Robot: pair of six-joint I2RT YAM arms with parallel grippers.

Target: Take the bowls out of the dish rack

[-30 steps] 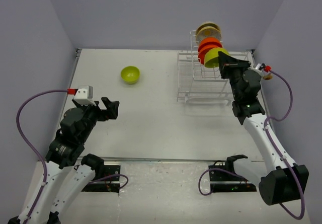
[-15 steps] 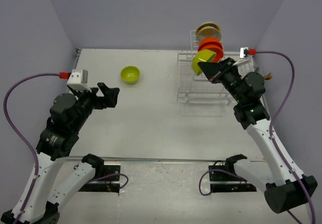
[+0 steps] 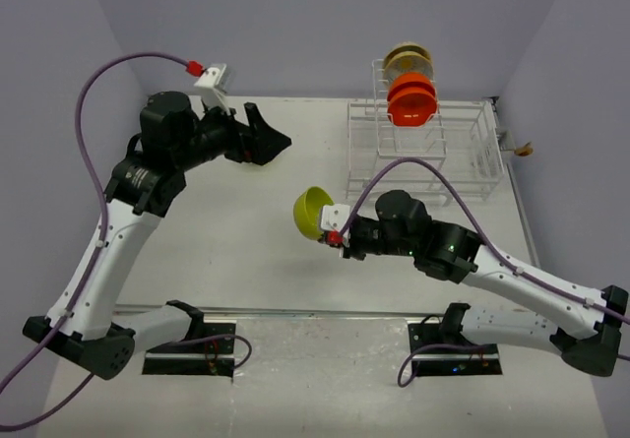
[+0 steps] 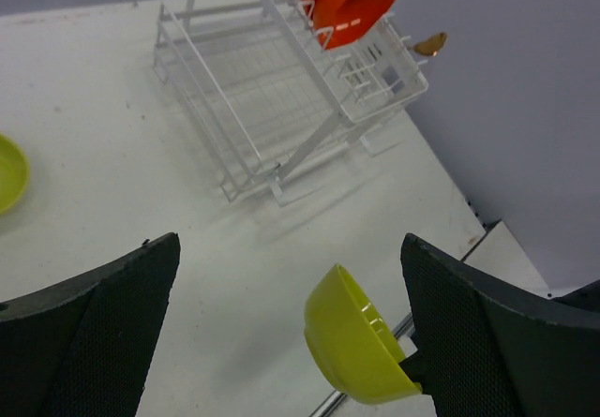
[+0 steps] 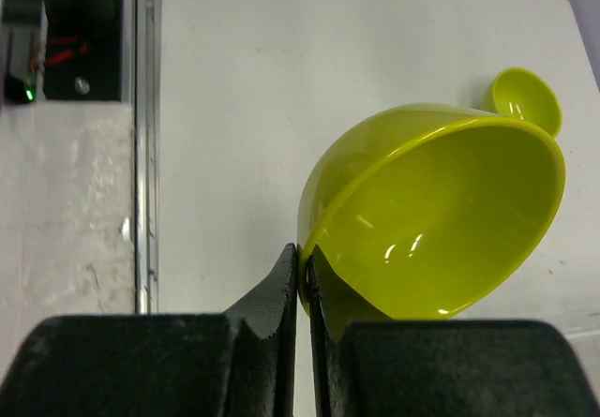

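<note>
The right fingers are pressed together on the rim of a lime-green bowl, pinching its thin wall between the two tips. The bowl juts out past the fingertips, tipped onto its side with the hollow turned back toward the wrist, and it is lifted off the worktop. Beyond the held bowl, farther out from these fingers, a second lime-green bowl sits upright on the worktop. The left fingers are spread wide with nothing between them, raised above the worktop. From the left wrist, the held bowl shows low in the gap between them, close to one finger, while the second lime-green bowl lies just outside the other. The dish rack stands well apart from both sets of fingers, ahead of the left ones and behind the right ones. In its tall slotted end two orange-red bowls stand on edge, one against the other, and a cream bowl stands on edge behind them, farthest from the fingers.
</note>
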